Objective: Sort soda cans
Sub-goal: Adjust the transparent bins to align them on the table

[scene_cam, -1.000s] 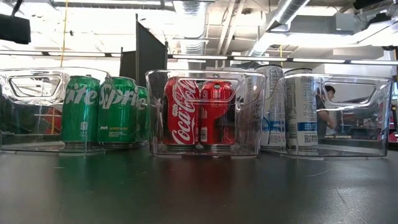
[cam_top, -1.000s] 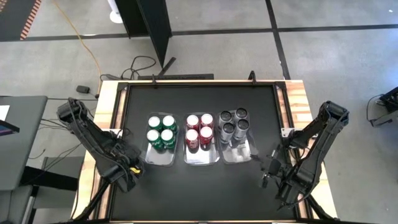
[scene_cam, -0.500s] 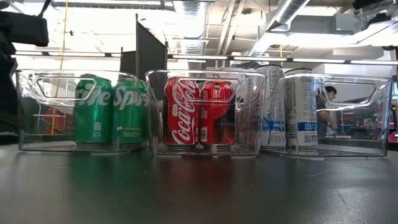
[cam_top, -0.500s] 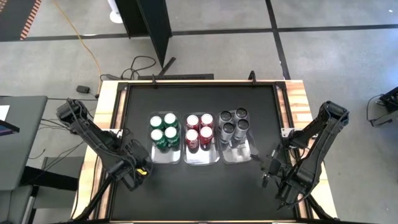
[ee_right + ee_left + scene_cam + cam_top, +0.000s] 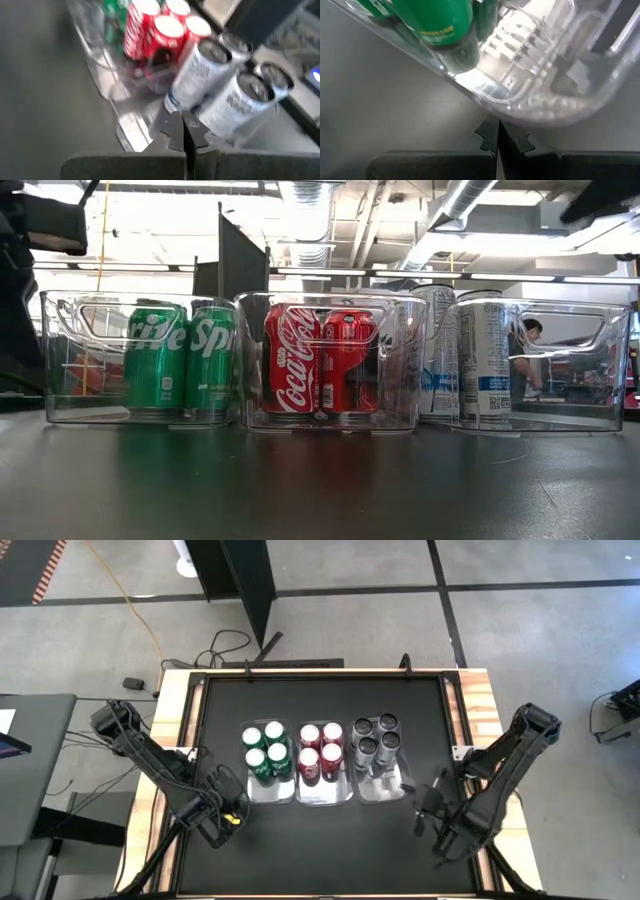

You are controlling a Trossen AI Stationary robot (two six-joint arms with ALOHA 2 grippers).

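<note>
Three clear trays stand side by side mid-table. The left one holds the green soda cans (image 5: 266,750), the middle one the red cans (image 5: 320,750), the right one the silver-grey cans (image 5: 378,737). All cans stand upright on their bases. My left gripper (image 5: 230,812) is shut at the green tray's near left corner. My right gripper (image 5: 424,810) is shut just off the near right corner of the silver cans' tray (image 5: 385,790). My left gripper touches the rounded near left corner (image 5: 520,107) of the green cans' tray with its shut fingertips (image 5: 490,131). The fingers slant down at it from the table's near left. The tray stands flat on the mat. My right gripper's tips show in front of the silver tray's wall (image 5: 131,125); I cannot tell whether they touch it.
The black mat (image 5: 320,850) lies bare between the trays and the near edge, and also behind them. Wooden strips (image 5: 480,710) border the mat on both sides. Part of my left arm (image 5: 15,300) fills the low view's left edge. A person (image 5: 527,330) shows far off in the room.
My left gripper has moved toward the table's right and tipped, sliding the green cans' tray along the mat. The tray, askew before, now stands straight and close beside the red cans' tray. The cans in it have stayed upright.
</note>
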